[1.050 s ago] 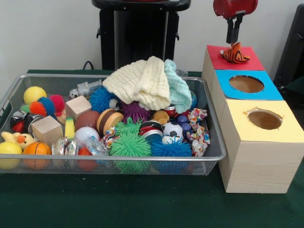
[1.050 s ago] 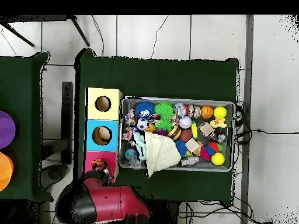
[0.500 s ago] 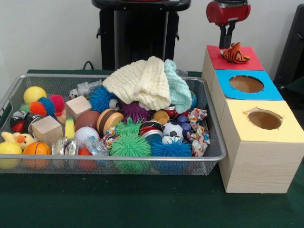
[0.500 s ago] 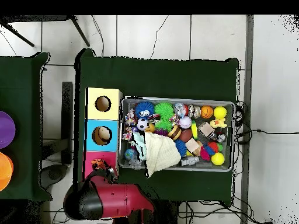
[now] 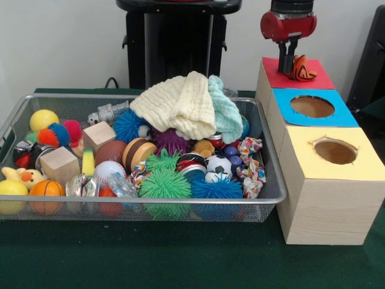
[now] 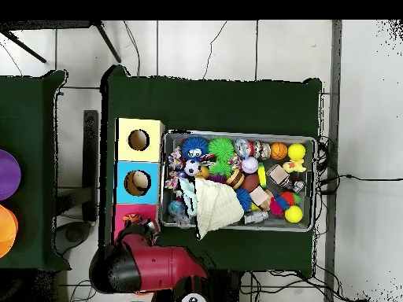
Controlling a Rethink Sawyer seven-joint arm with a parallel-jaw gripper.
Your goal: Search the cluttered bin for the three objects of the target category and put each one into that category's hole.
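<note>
Green cloth [image 5: 180, 253] covers your table; listed below is what stands on it.

Bin [image 5: 274, 195]: wire mesh, filled with clutter. Contents you can pick out: a cream cloth [image 5: 177, 103] heaped at the back over a mint cloth [image 5: 227, 114]; two wooden cubes [image 5: 60, 164]; green spiky balls [image 5: 165, 183]; a blue spiky ball [image 5: 128, 124]; a yellow ball [image 5: 43, 119]; a small basketball [image 5: 46, 189]; a baseball [image 5: 108, 171].

Box [image 5: 328, 208]: wooden, just beside the bin, with three coloured tops in a row. The yellow top [image 5: 361, 162] and the blue top [image 5: 343, 117] each show a round hole. The red top [image 5: 313, 81] lies farthest back.

Tiger toy [image 5: 301, 69]: orange with black stripes, resting on the red top, over where you would look for its hole.

Gripper [image 5: 287, 67]: hanging from the red arm [image 5: 287, 24], its black fingers [image 5: 283, 59] reach down at the toy's left edge, touching or all but touching it. The fingers are closed, and they do not grip the toy. In the overhead view the arm [image 6: 146, 267] covers part of the red top.
</note>
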